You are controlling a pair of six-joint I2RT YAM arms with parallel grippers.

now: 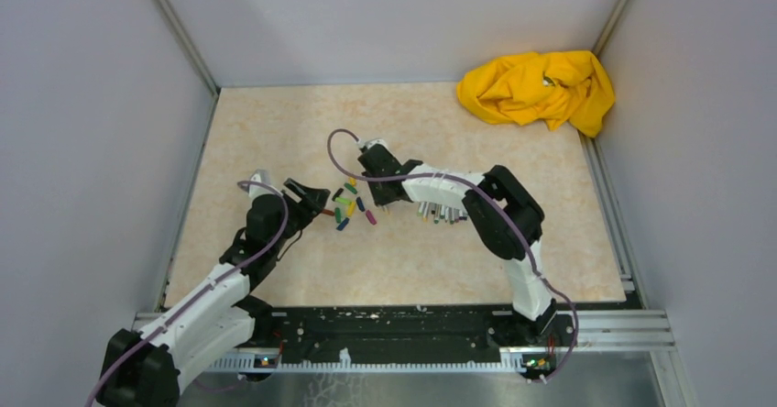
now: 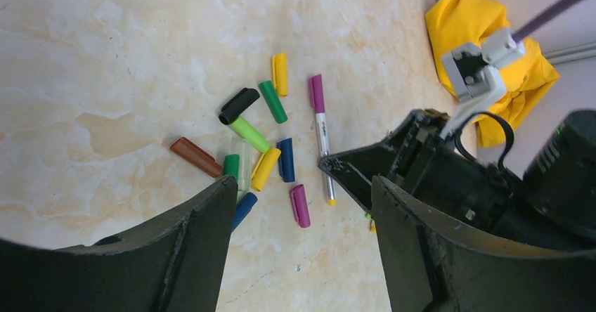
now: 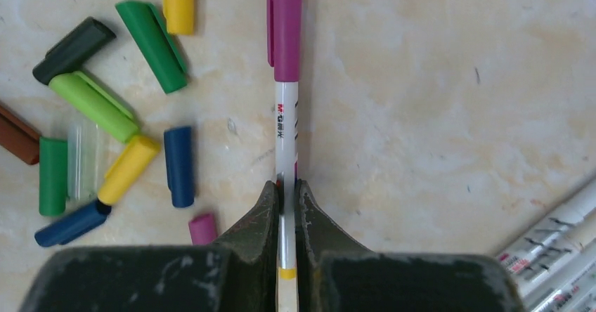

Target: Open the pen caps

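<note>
Mid-table (image 3: 422,80): right gripper (image 3: 286,185) pinches the white barrel of a pen (image 3: 284,129), its magenta cap (image 3: 284,27) on. Loose pen caps (image 3: 151,45) lie scattered just left of it. Left gripper (image 2: 302,185) is spread, near the caps. Uncapped pens (image 3: 555,256) lie right of the pinched one.

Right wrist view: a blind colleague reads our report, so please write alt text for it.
The right gripper is shut on a white pen on the marbled table, its magenta cap still on. Loose caps in yellow, green, black, brown and blue lie scattered to its left; more white pens show at lower right.
</note>
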